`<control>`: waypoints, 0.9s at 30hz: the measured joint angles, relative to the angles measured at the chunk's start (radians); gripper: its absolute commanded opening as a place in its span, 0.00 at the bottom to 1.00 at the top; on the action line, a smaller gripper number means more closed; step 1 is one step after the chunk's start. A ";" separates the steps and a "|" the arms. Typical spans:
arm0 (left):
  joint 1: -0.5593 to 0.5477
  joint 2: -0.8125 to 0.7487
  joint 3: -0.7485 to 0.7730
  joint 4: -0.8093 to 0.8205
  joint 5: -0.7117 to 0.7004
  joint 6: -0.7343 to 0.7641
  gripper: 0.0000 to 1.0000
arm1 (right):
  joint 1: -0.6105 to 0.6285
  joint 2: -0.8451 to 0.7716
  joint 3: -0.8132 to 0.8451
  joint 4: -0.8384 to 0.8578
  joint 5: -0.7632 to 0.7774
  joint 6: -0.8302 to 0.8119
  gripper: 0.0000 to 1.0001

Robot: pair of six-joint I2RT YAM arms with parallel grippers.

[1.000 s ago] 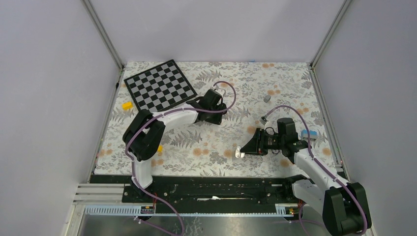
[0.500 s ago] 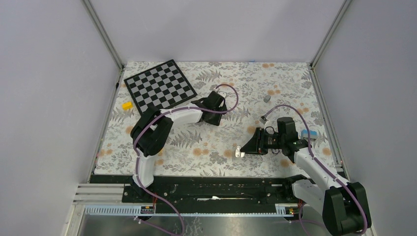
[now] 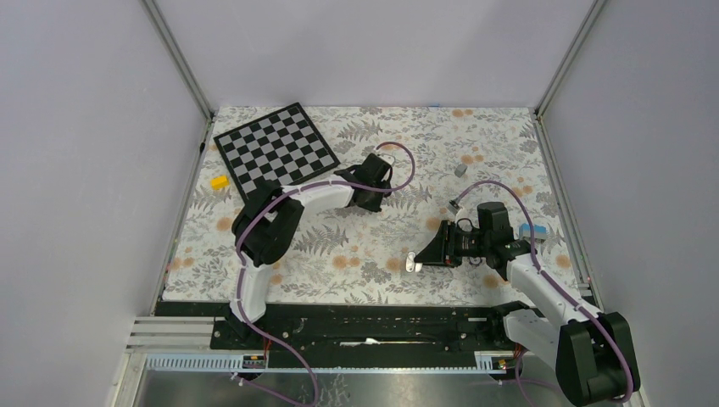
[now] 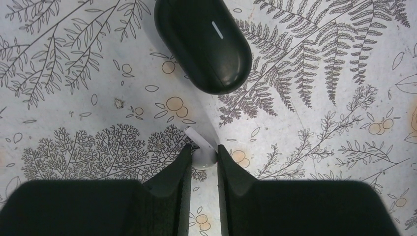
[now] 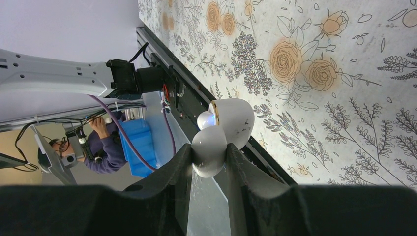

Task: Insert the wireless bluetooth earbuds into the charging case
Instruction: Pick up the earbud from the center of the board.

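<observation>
On the flowery table point(image 3: 373, 254) lies a smooth black plastic thing, and I leave it be. My right hand point(image 5: 209, 157) pinches the white case point(image 5: 221, 132) and holds it up with the lid open. My left hand point(image 4: 204, 160) is down low, its fingers almost shut on both sides of a little white earbud point(image 4: 201, 150) near the black thing. I cannot tell if I grip it yet. I see one bud in the case, so lifting and putting in the other are left
</observation>
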 measured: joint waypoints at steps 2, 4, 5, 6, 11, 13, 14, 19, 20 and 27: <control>0.000 0.005 0.008 -0.003 0.000 0.006 0.15 | 0.000 0.002 0.000 0.000 0.000 -0.002 0.00; 0.000 0.005 0.008 -0.005 0.000 0.009 0.12 | 0.000 0.005 0.000 0.000 0.000 -0.002 0.00; 0.000 0.005 0.008 -0.005 0.000 0.010 0.11 | 0.000 0.005 0.000 0.000 0.000 -0.002 0.00; 0.000 0.005 0.008 -0.005 0.000 0.010 0.11 | 0.000 0.006 0.000 0.000 0.000 -0.002 0.00; 0.000 0.002 0.008 -0.011 0.002 0.010 0.10 | 0.000 0.010 0.000 0.000 0.000 -0.002 0.00; 0.000 -0.005 0.008 -0.029 0.009 0.009 0.10 | 0.000 0.010 0.000 0.000 0.000 -0.002 0.00; 0.000 -0.010 0.008 -0.040 0.015 0.009 0.10 | 0.000 0.010 0.000 0.000 0.000 -0.002 0.00; 0.000 -0.076 0.008 -0.089 0.087 0.001 0.10 | 0.000 0.012 0.008 0.000 0.001 -0.002 0.00; 0.000 -0.090 0.008 -0.094 0.106 -0.003 0.10 | 0.000 0.013 0.010 0.000 0.001 -0.003 0.00; 0.015 -0.205 -0.013 -0.109 0.281 -0.073 0.10 | 0.000 0.066 0.015 0.048 0.024 -0.007 0.00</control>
